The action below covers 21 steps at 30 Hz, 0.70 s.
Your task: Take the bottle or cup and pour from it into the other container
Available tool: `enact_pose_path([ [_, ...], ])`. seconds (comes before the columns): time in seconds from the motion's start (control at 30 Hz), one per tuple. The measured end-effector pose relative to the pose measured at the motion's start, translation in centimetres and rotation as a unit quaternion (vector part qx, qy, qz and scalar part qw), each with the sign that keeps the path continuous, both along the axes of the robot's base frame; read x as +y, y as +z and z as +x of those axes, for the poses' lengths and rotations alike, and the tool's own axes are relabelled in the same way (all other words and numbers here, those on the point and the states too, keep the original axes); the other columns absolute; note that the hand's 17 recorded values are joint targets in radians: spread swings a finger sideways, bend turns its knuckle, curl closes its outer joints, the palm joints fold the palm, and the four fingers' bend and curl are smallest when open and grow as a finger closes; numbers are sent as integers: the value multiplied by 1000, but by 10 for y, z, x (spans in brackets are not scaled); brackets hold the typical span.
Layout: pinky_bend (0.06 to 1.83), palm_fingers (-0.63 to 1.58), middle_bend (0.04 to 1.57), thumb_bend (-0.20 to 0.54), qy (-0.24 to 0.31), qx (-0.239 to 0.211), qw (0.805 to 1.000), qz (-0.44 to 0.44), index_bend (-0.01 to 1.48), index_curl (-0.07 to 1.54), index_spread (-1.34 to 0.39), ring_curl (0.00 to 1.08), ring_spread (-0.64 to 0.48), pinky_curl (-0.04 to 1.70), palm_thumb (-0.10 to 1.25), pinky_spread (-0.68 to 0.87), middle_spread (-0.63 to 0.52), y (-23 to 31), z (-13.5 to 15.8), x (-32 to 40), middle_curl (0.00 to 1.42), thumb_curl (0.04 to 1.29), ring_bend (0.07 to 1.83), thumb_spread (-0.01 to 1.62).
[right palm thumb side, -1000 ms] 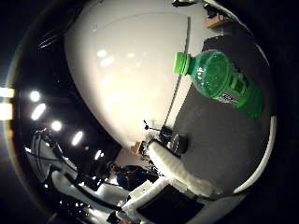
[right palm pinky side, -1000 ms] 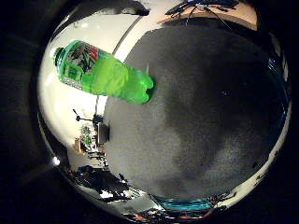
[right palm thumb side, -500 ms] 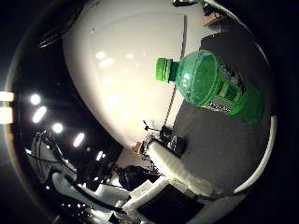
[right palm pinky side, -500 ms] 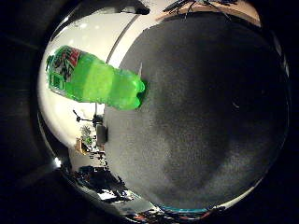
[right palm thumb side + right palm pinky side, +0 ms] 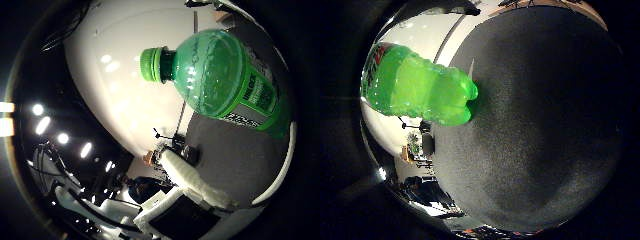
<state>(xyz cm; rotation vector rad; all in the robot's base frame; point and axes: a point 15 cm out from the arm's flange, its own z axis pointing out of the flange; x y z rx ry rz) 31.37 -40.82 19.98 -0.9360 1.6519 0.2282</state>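
Thumb-side palm view: green bottle [image 5: 225, 85] w/ green cap [image 5: 151, 64] in upper right of frame, close to palm, on dark counter [image 5: 545, 125]. Hand state: can't tell.

I count one green plastic bottle [image 5: 227, 87] with one green screw cap [image 5: 151, 64], standing on one dark grey mat [image 5: 545, 125]. Beside that bottle I see no second container from either palm view. One white wall [image 5: 125, 85] rises behind the bottle.
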Motion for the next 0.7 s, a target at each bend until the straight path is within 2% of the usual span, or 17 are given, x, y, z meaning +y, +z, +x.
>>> enact_pose_path([
  [0.4,939,239,336,-22,6,1,1000,3,157,269,-228,227,106,-4,542,453,26,-3,11,2,347,332,600,1077],
  [0.6,945,428,391,-20,12,1,1000,3,170,279,-208,261,40,-15,584,325,-16,-3,16,6,361,340,799,1072],
  [0.7,987,555,452,-19,17,1,1000,5,189,305,-208,278,-24,-14,626,186,-55,-3,17,9,383,353,886,1062],
])
